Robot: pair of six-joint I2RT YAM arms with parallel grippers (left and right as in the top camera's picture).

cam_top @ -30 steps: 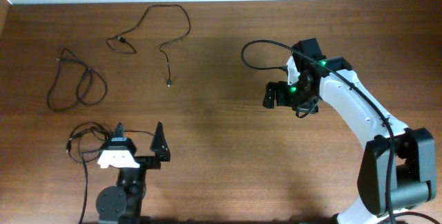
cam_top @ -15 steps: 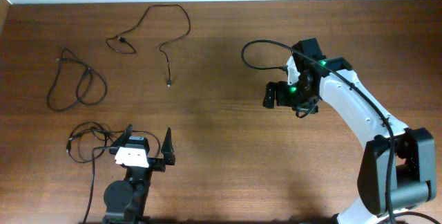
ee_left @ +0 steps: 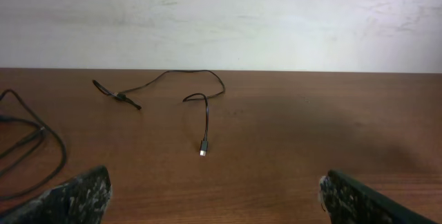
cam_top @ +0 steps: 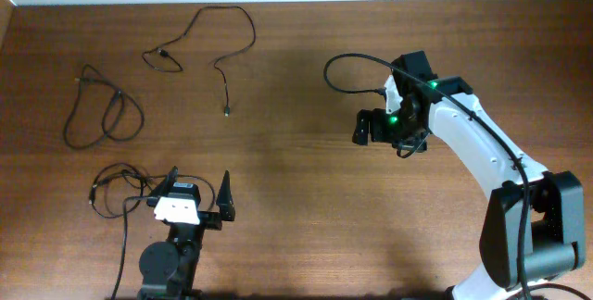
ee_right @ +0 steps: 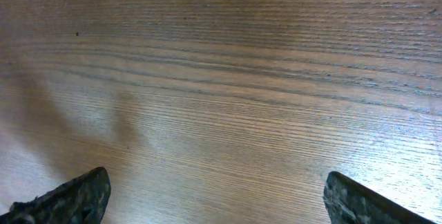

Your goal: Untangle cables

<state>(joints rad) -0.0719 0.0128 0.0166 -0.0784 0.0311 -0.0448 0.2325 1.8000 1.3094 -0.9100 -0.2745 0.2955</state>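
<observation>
Shifts left hand [cam_top: 199, 184] slightly rightward from a second ago, wide open and empty like right hand [cam_top: 363, 127], with cables [ee_left: 206, 127] lying ahead and leftward on worktop [cam_top: 296, 198], nearer left arm.

Even soft light, faint shadows, sharp wood grain, mild sheen

Brown wooden table [cam_top: 296, 207] bears thin black cables [ee_left: 206, 124]
</observation>
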